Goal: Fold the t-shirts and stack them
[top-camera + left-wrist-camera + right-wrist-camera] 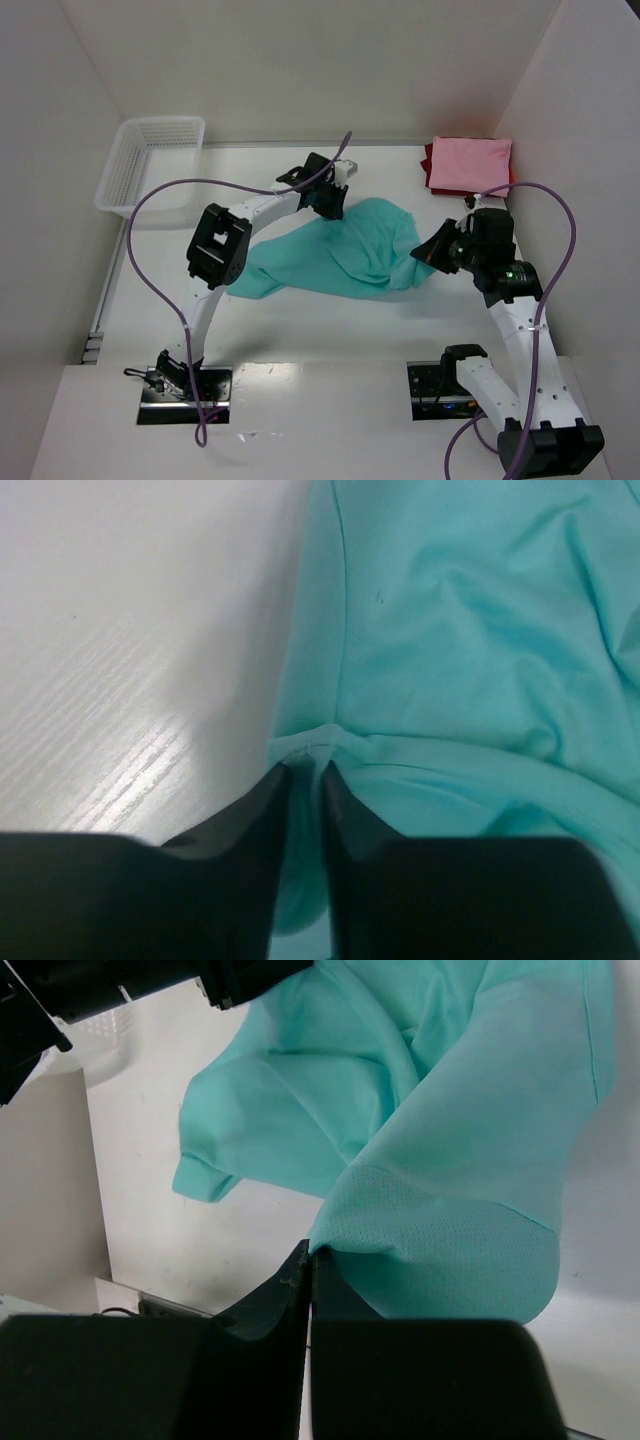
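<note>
Now teal t-shirt (340, 255) spans left claw (305, 768) and right claw (310, 1256) — both clenching it.

My white table (300, 320) carries a teal shirt (340, 255) crumpled across its middle, its right end raised off the surface. At the far right corner a red shirt (428, 172) lies folded, with a pink shirt (470, 163) folded on top. My white mesh basket (118, 185) sits at the far left corner, well apart from the shirts.

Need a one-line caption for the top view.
Top view: left gripper and right gripper pinch the teal shirt mid-table; pink shirt folded atop red shirt at far right, basket far left.
</note>
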